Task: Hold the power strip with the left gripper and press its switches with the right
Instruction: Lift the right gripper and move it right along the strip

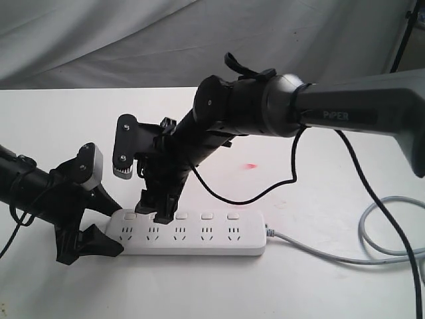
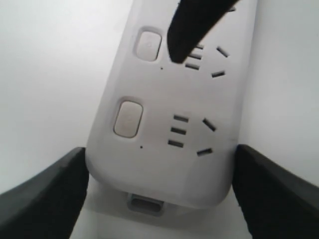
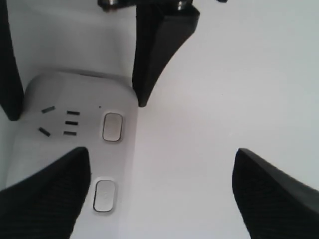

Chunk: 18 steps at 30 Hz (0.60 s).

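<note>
So the left gripper [image 1: 118,229] is clamped on the power strip [image 1: 192,247] at its 9 o'clock end, and the strip runs 9-to-3. The right gripper [image 1: 156,207], jaws spread wide, has a fingertip just beside the second switch [image 2: 148,45].

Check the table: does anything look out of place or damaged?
Only a small pinkish-red mark on the white table beyond the power strip; stain or light, unclear. The strip lies flat, apparently intact.
</note>
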Each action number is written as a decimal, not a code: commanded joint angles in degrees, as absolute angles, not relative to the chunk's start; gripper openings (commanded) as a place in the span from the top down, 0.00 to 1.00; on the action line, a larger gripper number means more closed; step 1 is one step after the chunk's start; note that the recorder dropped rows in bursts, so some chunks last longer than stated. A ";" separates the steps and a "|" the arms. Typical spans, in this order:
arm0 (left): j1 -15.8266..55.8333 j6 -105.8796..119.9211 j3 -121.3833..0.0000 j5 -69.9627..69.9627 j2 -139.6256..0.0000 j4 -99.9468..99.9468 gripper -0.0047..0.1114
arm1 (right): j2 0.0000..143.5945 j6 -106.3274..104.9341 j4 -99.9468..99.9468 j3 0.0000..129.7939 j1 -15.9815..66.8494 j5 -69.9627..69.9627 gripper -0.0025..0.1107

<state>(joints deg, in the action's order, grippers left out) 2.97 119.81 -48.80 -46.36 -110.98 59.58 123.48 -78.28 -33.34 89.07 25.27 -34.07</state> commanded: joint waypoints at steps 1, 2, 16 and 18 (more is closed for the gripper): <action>3.35 119.98 -48.58 -46.24 -110.95 59.55 0.71 | 122.07 -78.81 -34.00 89.00 24.49 -36.32 0.34; 3.35 119.98 -48.58 -46.24 -110.95 59.55 0.71 | 121.92 -78.81 -34.00 89.00 23.95 -36.87 0.34; 3.35 119.98 -48.58 -46.24 -110.95 59.55 0.71 | 115.78 -81.60 -37.02 76.86 20.30 -28.34 0.34; 3.35 119.98 -48.58 -46.24 -110.95 59.55 0.71 | 115.78 -84.97 -41.90 75.60 19.41 -28.26 0.34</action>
